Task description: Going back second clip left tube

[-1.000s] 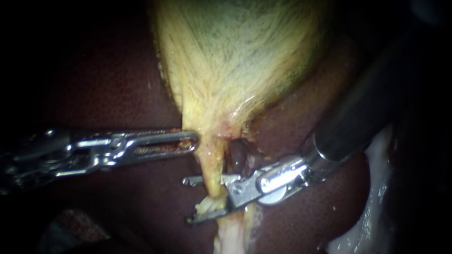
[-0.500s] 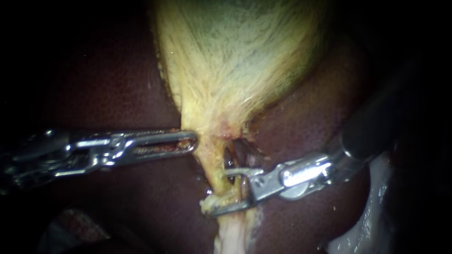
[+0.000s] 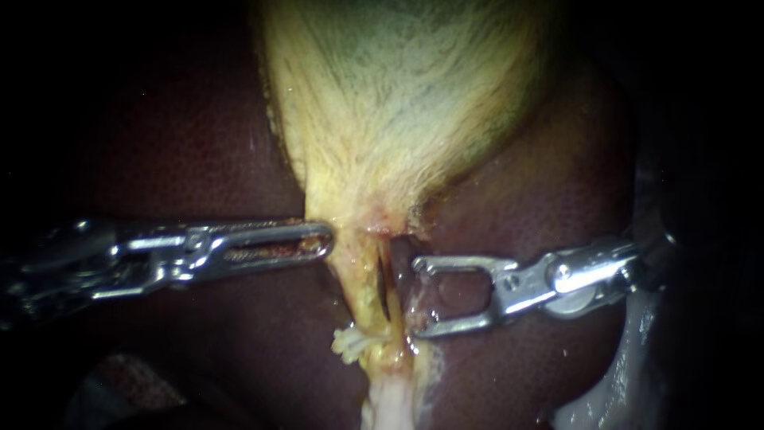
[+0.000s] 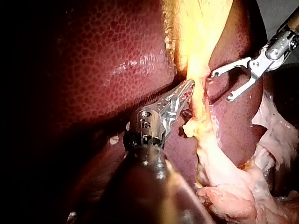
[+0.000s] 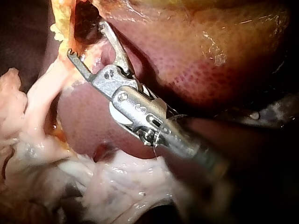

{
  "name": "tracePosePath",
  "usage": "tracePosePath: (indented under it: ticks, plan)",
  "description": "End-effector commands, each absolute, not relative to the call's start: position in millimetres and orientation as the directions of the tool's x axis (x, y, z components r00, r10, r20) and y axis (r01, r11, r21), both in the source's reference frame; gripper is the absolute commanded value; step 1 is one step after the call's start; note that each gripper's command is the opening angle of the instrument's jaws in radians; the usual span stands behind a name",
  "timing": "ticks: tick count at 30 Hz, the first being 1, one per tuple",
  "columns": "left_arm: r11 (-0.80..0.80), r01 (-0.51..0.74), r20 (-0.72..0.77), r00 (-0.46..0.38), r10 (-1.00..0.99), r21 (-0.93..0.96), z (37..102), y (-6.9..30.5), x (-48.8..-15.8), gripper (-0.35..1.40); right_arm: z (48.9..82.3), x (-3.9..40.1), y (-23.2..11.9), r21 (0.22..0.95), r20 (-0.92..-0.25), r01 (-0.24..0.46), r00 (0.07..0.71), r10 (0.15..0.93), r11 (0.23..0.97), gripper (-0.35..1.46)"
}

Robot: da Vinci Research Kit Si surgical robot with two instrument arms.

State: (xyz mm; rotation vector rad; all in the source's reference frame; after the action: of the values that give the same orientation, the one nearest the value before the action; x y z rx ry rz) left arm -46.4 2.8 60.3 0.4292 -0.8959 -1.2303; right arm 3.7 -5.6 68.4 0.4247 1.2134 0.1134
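Note:
The pale yellow gallbladder (image 3: 398,95) narrows downward into a yellow tube (image 3: 362,295) with a frayed white tuft (image 3: 347,344) on its left side. A darker strand (image 3: 400,267) lies just right of it. My left instrument (image 3: 322,240) holds the gallbladder's neck at its left edge with its jaws together; the left wrist view shows this grip on the neck (image 4: 188,87). My right instrument (image 3: 414,296) stands just right of the tube, jaws wide open and empty, as the other views also show (image 4: 221,87) (image 5: 85,38). I cannot make out a clip on the tube.
Dark red liver (image 3: 183,143) surrounds the gallbladder on both sides. Whitish fatty tissue (image 3: 613,382) lies at the lower right, and more of this pale tissue (image 5: 117,186) is heaped under my right instrument's shaft.
My right instrument has drawn back to the right, off the yellow tube it straddled, with its jaws open and empty. The left instrument and the gallbladder have stayed still.

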Motion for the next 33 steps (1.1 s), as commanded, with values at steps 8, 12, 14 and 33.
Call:
tracePosePath:
  ticks: [8,12,14,33]
  plan:
    - [0.317,0.621,0.355,0.066,-0.932,0.717,60.9,2.2,-47.2,-0.35,66.8,1.3,-4.8,0.318,-0.907,0.175,0.343,0.245,0.932,0.6]
    - [0.32,0.62,0.358,0.067,-0.931,0.716,62.0,2.0,-48.1,-0.35,66.6,1.2,-4.9,0.307,-0.911,0.18,0.34,0.234,0.934,0.6]
    - [0.322,0.618,0.358,0.068,-0.931,0.717,62.6,2.0,-48.6,-0.35,66.5,1.2,-5.0,0.302,-0.913,0.182,0.339,0.228,0.936,0.6]
    - [0.336,0.608,0.362,0.085,-0.928,0.719,64.3,1.2,-50.8,-0.35,66.1,1.1,-5.3,0.296,-0.914,0.186,0.338,0.222,0.937,0.6]
